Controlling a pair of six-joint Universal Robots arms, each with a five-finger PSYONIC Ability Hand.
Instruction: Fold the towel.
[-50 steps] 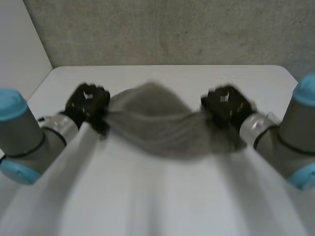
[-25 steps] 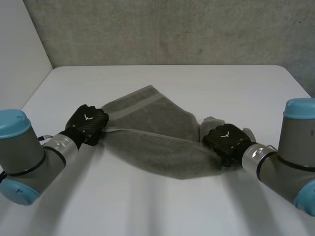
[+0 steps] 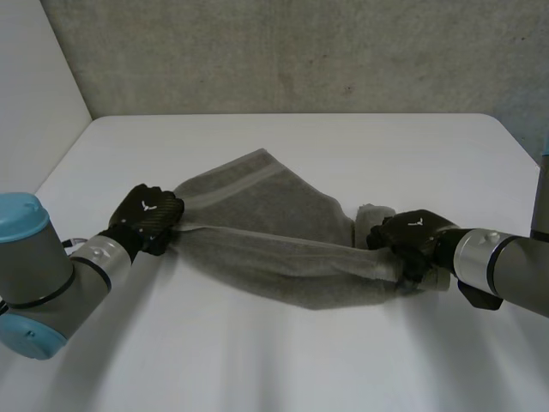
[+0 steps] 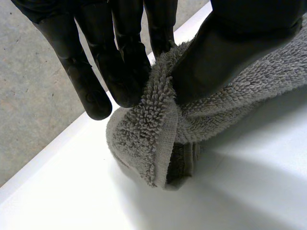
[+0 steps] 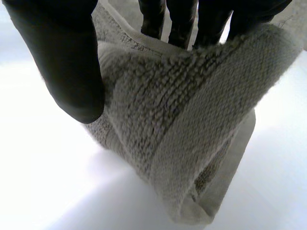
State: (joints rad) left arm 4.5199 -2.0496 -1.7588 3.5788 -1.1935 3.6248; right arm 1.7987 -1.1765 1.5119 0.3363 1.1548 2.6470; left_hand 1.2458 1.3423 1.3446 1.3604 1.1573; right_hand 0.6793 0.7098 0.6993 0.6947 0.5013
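Note:
A grey towel (image 3: 266, 225) lies stretched across the white table (image 3: 300, 142) between my two hands. My left hand (image 3: 147, 217) is at its left end. In the left wrist view the thumb (image 4: 225, 52) and fingers (image 4: 120, 67) pinch a bunched, hemmed edge of the towel (image 4: 153, 134) just above the table. My right hand (image 3: 413, 240) rests at the towel's right end. There the thumb (image 5: 62, 62) stands apart from the straight fingers (image 5: 172, 19), and a thick fold of towel (image 5: 192, 115) sits loosely between them, touching the thumb.
A grey concrete wall (image 3: 300, 51) rises behind the table's far edge. Bare table top stretches in front of the towel and beyond it. The table's left edge (image 3: 64, 154) runs close to my left arm.
Both hands have come down from holding the towel up, and it now lies on the table. The right hand has slid to the right, and its fingers have loosened.

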